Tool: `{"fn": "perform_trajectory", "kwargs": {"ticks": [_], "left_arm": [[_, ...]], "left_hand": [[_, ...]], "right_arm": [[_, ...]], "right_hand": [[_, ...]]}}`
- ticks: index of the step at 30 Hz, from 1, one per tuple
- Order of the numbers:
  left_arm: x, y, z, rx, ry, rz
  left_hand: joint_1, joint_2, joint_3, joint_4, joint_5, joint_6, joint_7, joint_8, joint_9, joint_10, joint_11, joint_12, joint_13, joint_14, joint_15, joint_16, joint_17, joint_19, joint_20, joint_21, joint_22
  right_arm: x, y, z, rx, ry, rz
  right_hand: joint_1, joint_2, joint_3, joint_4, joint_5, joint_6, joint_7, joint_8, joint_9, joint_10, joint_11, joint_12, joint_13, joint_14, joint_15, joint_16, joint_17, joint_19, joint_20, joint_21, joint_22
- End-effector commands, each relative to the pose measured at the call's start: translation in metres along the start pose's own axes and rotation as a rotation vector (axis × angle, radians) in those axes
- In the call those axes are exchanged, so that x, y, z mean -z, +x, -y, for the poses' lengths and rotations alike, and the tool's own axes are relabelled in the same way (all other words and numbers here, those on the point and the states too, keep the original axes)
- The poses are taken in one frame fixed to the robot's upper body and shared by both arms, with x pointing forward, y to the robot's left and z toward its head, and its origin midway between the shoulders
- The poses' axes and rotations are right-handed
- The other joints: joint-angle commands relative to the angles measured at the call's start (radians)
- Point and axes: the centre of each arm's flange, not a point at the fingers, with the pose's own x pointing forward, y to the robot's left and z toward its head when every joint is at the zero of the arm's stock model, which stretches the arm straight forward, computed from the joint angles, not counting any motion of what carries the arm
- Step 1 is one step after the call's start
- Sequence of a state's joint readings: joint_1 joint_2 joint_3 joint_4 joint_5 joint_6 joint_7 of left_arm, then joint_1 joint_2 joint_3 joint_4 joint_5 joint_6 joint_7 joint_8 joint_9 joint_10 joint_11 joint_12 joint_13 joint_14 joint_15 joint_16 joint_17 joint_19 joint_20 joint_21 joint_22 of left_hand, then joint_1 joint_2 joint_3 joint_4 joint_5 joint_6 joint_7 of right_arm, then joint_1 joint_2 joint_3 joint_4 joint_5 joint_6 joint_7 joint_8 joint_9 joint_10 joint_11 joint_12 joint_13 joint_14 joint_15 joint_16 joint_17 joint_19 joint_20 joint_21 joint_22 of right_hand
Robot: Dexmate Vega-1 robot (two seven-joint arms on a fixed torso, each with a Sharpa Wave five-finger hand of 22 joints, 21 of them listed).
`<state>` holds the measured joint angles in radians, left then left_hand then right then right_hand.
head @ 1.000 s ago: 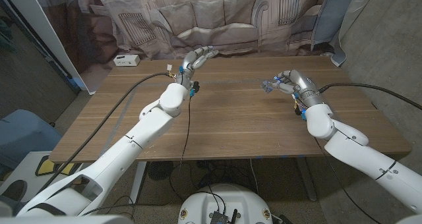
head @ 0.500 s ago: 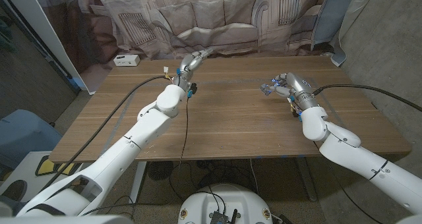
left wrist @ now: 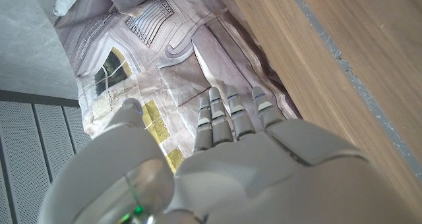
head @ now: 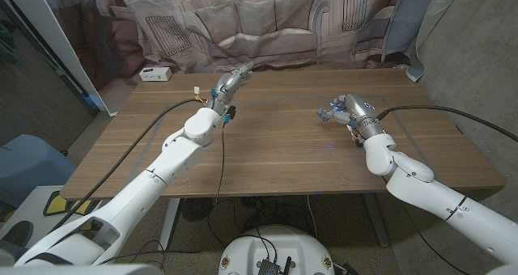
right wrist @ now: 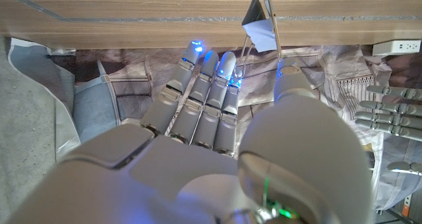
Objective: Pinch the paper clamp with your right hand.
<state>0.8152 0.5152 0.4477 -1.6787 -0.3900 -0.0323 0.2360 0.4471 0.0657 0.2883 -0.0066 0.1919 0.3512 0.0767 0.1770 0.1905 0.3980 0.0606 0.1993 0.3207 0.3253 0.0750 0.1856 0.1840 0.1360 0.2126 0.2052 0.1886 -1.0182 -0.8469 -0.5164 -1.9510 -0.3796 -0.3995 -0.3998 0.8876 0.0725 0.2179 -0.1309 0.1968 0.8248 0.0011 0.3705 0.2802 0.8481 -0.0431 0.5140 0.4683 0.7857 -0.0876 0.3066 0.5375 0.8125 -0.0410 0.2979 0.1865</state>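
Here my right robot hand (head: 346, 109) is above the tabletop, right of its middle, with one paper clamp (head: 327, 112) at its fingertips. The fingers grip it. If the grip loosens, I judge the clamp may fall. My left robot hand (head: 231, 78), near the far edge, holds nothing, fingers straight.
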Motion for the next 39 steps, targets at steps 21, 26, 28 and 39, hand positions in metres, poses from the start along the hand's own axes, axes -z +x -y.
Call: {"fn": "perform_trajectory", "kwargs": {"ticks": [21, 26, 28, 39], "left_arm": [[0.011, -0.015, -0.014, -0.042, -0.041, -0.016], [0.011, -0.015, -0.014, -0.043, -0.044, -0.016], [0.011, -0.014, -0.013, -0.044, -0.043, -0.015], [0.011, -0.013, -0.012, -0.046, -0.049, -0.014]], "left_hand": [[-0.02, -0.003, -0.001, 0.004, -0.003, -0.005, 0.003, 0.006, 0.0, -0.012, -0.005, -0.001, -0.005, -0.017, 0.0, 0.0, 0.002, 0.009, 0.004, 0.008, 0.003], [-0.022, -0.003, -0.001, 0.004, -0.003, -0.005, 0.002, 0.007, -0.001, -0.014, -0.005, 0.0, -0.006, -0.017, -0.001, 0.001, 0.002, 0.009, 0.004, 0.008, 0.003], [-0.023, -0.003, -0.001, 0.003, -0.003, -0.005, 0.002, 0.008, -0.001, -0.016, -0.006, -0.001, -0.007, -0.018, -0.001, 0.0, 0.002, 0.009, 0.004, 0.008, 0.003], [-0.025, -0.001, 0.0, 0.002, -0.003, -0.005, 0.003, 0.01, -0.001, -0.018, -0.008, 0.001, -0.01, -0.02, -0.001, 0.001, 0.001, 0.01, 0.004, 0.007, 0.003]], "right_arm": [[0.008, 0.007, -0.029, -0.093, -0.126, -0.039], [0.009, 0.008, -0.029, -0.095, -0.134, -0.045], [0.009, 0.007, -0.029, -0.094, -0.138, -0.046], [0.008, 0.008, -0.027, -0.103, -0.155, -0.05]], "right_hand": [[-0.011, 0.008, -0.005, 0.002, 0.005, 0.02, -0.044, -0.017, 0.094, -0.036, 0.008, -0.025, -0.01, -0.011, -0.032, -0.011, -0.001, -0.01, 0.004, -0.007, 0.002], [-0.011, 0.009, -0.005, 0.001, 0.005, 0.017, -0.042, -0.022, 0.09, -0.045, 0.009, -0.032, -0.015, -0.014, -0.028, -0.012, 0.001, -0.013, 0.006, -0.008, 0.002], [-0.013, 0.008, -0.005, 0.001, 0.005, 0.015, -0.042, -0.025, 0.088, -0.047, 0.01, -0.034, -0.017, -0.016, -0.026, -0.014, 0.001, -0.012, 0.007, -0.008, 0.002], [-0.035, -0.005, -0.019, 0.005, 0.001, -0.029, -0.044, -0.058, 0.073, -0.092, 0.013, -0.062, -0.032, -0.041, -0.015, -0.023, 0.004, -0.031, 0.013, -0.017, 0.003]]}}
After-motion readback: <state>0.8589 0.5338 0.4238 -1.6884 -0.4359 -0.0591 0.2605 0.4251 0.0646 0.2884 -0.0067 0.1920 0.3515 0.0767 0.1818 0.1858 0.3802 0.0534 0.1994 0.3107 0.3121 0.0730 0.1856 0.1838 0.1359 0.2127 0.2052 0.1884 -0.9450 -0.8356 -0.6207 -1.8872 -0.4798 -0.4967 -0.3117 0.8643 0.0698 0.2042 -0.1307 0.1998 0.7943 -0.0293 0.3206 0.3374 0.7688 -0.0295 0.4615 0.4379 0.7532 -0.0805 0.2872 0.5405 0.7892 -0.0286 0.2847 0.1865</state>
